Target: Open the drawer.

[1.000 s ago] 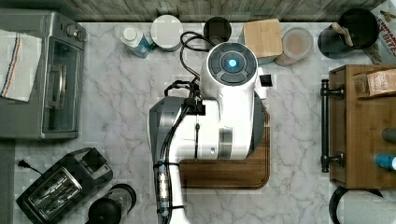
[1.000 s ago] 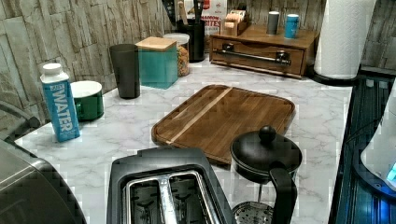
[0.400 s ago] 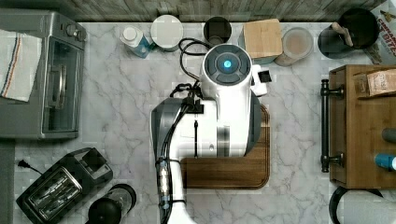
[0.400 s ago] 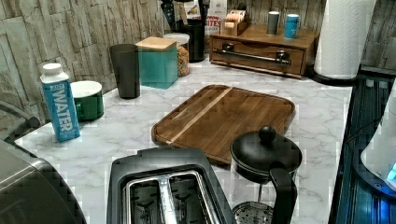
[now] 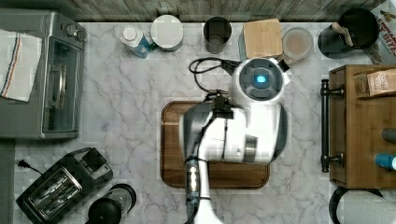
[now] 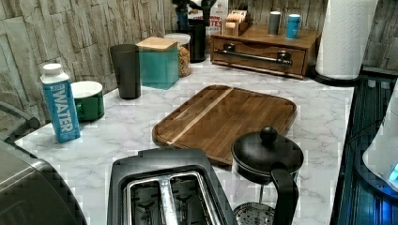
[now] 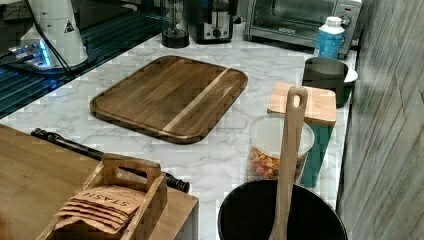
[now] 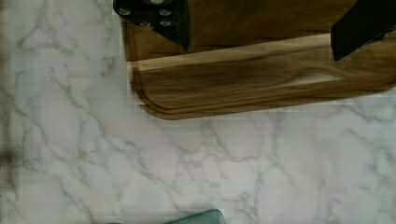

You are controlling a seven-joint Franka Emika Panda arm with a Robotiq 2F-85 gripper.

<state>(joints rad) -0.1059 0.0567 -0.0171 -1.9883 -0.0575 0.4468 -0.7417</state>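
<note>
The fingers (image 8: pixel 177 23) are spread wide apart and hold nothing; the gripper (image 8: pixel 264 35) hangs over the cutting board (image 8: pixel 261 88), near one of its rounded corners, with bare marble surface (image 8: pixel 140 172) beyond the board's edge. In the top view the white arm (image 5: pixel 243 126) reaches over the middle of the surface and covers much of the cutting board. The drawer (image 6: pixel 256 57) sits shut in the wooden cabinet (image 5: pixel 364 135) at the surface's edge on the top view's right, its black bar handle (image 5: pixel 325 125) facing the board, well apart from the arm. In the left view the drawer is at the far end of the surface, beyond the toaster (image 6: pixel 164 192), the coffee press (image 6: pixel 267 164) and the cutting board, beside a paper towel roll (image 6: pixel 345 37).
</note>
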